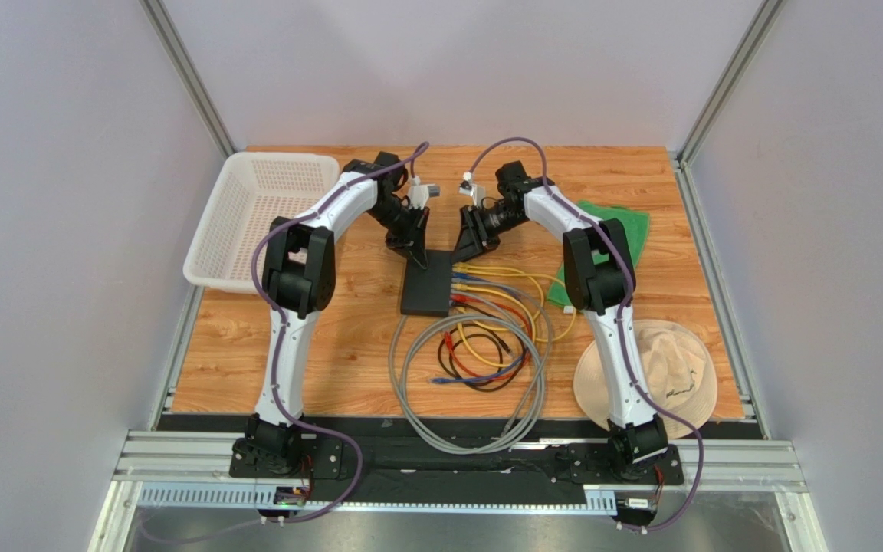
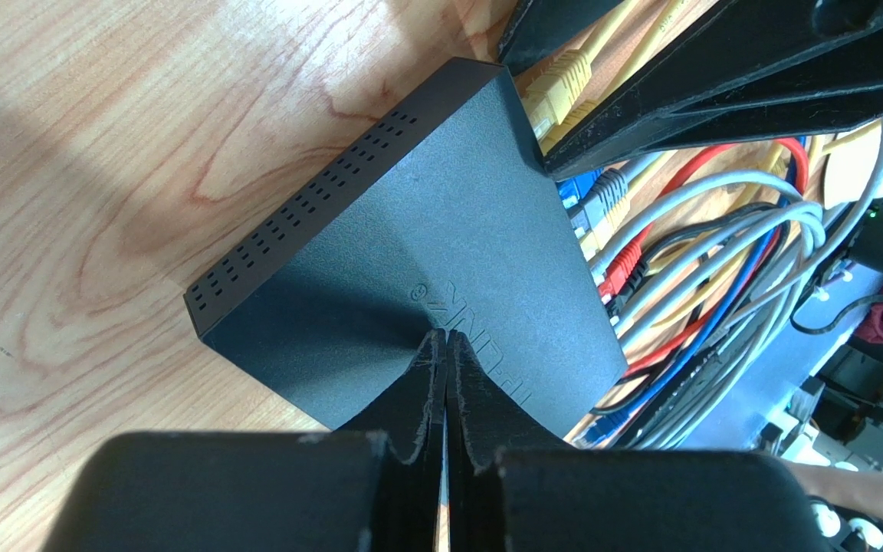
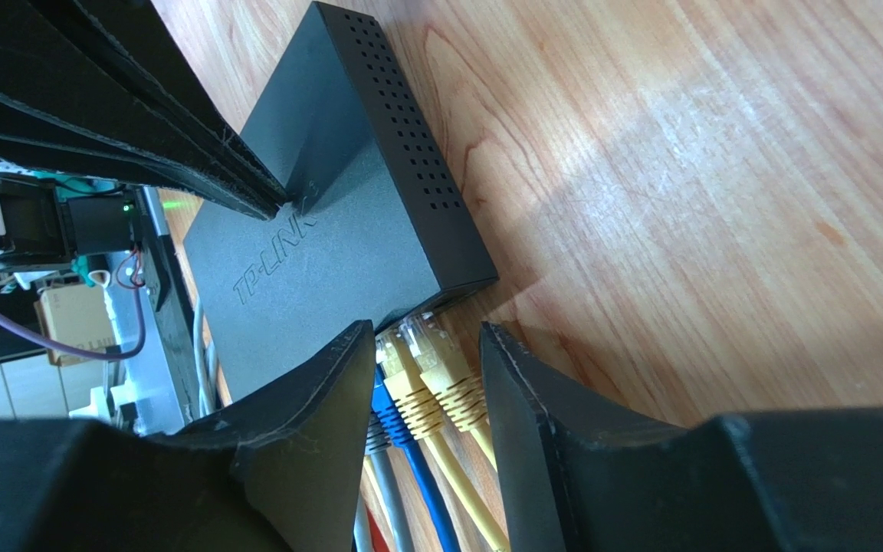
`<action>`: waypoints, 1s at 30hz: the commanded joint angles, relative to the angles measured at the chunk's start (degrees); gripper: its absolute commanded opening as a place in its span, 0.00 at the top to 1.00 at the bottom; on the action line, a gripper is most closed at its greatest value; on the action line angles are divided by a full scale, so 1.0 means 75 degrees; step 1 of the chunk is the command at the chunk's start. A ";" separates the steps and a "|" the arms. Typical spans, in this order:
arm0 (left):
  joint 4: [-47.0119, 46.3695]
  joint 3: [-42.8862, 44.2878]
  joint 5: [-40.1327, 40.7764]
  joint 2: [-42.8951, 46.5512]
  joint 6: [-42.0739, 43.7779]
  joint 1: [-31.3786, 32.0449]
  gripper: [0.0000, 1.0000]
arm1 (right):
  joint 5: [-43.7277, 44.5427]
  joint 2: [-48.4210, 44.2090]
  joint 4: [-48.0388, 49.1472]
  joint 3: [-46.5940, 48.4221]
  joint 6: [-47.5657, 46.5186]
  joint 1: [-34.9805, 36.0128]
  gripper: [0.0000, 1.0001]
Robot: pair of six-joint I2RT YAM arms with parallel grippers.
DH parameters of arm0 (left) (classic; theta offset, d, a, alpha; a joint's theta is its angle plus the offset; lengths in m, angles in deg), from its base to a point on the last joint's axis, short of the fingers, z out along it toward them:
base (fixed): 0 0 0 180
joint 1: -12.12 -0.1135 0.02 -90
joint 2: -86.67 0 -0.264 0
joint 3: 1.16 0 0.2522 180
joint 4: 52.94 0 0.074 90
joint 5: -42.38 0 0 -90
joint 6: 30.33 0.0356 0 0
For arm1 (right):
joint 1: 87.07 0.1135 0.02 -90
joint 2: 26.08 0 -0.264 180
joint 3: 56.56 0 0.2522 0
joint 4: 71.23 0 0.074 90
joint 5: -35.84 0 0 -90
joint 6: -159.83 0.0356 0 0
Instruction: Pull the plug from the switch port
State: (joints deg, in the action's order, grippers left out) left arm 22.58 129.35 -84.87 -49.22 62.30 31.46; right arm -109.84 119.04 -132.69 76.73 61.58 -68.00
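1. Nearest me in the overhead view are the two arm bases (image 1: 271, 449), bolted at the near edge of the wooden table (image 1: 296, 345). Just beyond them lies a loose grey cable loop (image 1: 469, 428).
2. Same view: a white basket (image 1: 210, 236) sits at the far left, with a green cloth (image 1: 625, 230) and a tan hat (image 1: 653, 368) on the right.
3. Mid-table I see the switch (image 1: 427, 288) lying flat, its port edge facing right. Yellow, red and blue cables fan out from that edge. Both arms reach in over its far end.
4. On the left wrist camera, the left gripper (image 2: 447, 339) has its jaws pressed together with nothing between them. Its tips rest on the switch's top face beside the embossed logo.
5. On the right wrist camera, the right gripper (image 3: 423, 334) has its jaws partly apart, straddling the two yellow plugs (image 3: 435, 374) seated in the end ports. A blue plug (image 3: 389, 405) sits just beside them, partly behind one finger.
6. I see a gap between the other finger and the nearest yellow plug, so nothing is clamped.
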 commanded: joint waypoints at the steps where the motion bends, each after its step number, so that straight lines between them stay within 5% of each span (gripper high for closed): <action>1: 0.0039 0.0078 0.0608 -0.0326 0.0094 -0.0023 1.00 | 0.0662 0.0491 -0.0331 -0.0057 -0.0482 0.0117 0.54; 20: 0.0004 0.0148 0.0678 -0.0349 0.0118 -0.0023 1.00 | 0.0908 0.0456 -0.0612 -0.0140 -0.0868 0.0211 0.59; 30: -0.0008 0.0160 0.0667 -0.0338 0.0141 -0.0023 1.00 | 0.1108 0.0362 -0.0636 -0.0210 -0.0998 0.0317 0.71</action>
State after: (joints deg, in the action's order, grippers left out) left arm 22.82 130.22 -84.63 -49.64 62.30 31.46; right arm -108.88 119.15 -135.03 76.75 57.01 -67.63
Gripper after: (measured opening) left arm 0.008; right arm 0.304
